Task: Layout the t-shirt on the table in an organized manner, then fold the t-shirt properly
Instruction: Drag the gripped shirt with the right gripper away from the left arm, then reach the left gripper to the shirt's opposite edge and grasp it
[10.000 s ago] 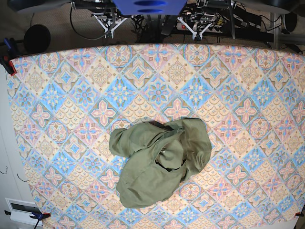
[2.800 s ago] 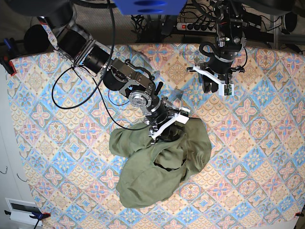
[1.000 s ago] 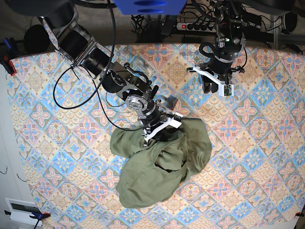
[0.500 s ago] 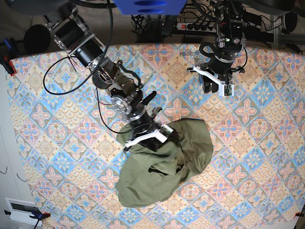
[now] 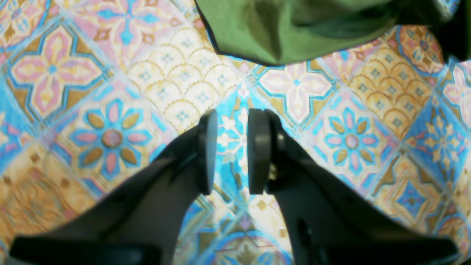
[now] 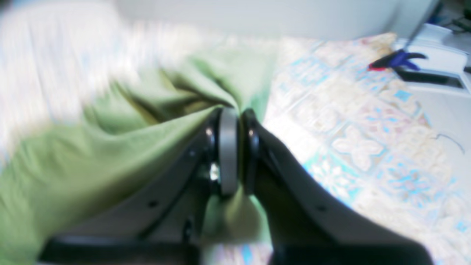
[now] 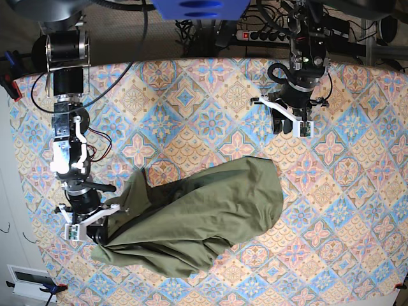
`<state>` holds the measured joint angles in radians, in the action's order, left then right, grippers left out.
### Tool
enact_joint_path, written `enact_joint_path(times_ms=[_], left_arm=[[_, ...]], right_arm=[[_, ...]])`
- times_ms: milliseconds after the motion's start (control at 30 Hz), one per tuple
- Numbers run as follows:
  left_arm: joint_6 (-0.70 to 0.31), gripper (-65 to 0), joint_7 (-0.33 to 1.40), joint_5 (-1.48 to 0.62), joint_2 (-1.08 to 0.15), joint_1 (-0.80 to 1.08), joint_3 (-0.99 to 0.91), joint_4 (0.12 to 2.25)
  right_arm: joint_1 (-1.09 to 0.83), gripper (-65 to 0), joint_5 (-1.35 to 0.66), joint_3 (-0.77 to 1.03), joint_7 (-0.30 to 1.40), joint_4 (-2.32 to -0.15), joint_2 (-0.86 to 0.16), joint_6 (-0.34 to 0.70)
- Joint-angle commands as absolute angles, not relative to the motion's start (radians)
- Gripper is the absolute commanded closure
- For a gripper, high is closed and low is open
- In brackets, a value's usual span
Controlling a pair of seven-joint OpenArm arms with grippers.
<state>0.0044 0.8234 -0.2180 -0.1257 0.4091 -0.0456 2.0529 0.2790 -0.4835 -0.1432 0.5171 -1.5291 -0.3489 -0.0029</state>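
1. T-shirt (image 7: 204, 217): olive-green, lying crumpled on the bench (image 7: 191, 108), in the lower middle of the base view. It stretches as a long rumpled mass from a rounded bulge on that view's right down to a narrow corner at its lower left.
2. That lower-left corner is pinched by the right gripper (image 7: 95, 231). The right wrist view shows the fingers (image 6: 229, 151) pressed together on a fold of green cloth (image 6: 92, 154), which fans out in creases away from the grip. That view is blurred.
3. From the grip, one ridge of fabric stands up toward the top of the base view beside the right arm (image 7: 67, 146), then drops into the main body of the garment.
4. The left gripper (image 7: 290, 124) sits well apart from the garment, over bare bench near the upper right of the base view. Its fingers (image 5: 206, 151) stand a little apart with nothing between them; only the patterned cloth shows through the gap.
5. In the left wrist view an edge of the t-shirt (image 5: 294, 29) lies at the top of the frame, clear of the fingers.
6. A blue and red clamp (image 6: 395, 60) grips the bench edge in the right wrist view.
7. The bench covering is a tile pattern of blue, pink and cream medallions.
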Motion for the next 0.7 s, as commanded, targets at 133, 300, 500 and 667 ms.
enact_joint_path(times_ms=[133, 300, 500, 667], left_arm=[[0.005, -15.5, 0.803, -0.223, -0.128, 0.378, -0.047, 2.069], [0.005, -25.2, 0.865, -0.223, -0.128, 0.331, -0.044, 2.049], [0.005, -29.0, 0.963, -0.223, -0.128, 0.237, -0.050, 2.018], [0.004, -29.2, 0.969, -0.223, -0.128, 0.153, -0.042, 1.899]], right_arm=[[0.268, -0.7, -0.705, 0.013, 0.584, -1.426, -0.361, -0.001], [0.257, -0.7, -0.860, 0.186, 0.674, -1.342, -0.360, -0.001], [0.257, -0.7, -0.874, 0.223, 0.679, -1.343, -0.360, -0.001], [0.257, -0.8, -0.872, 0.222, 0.679, -1.345, -0.360, -0.001]])
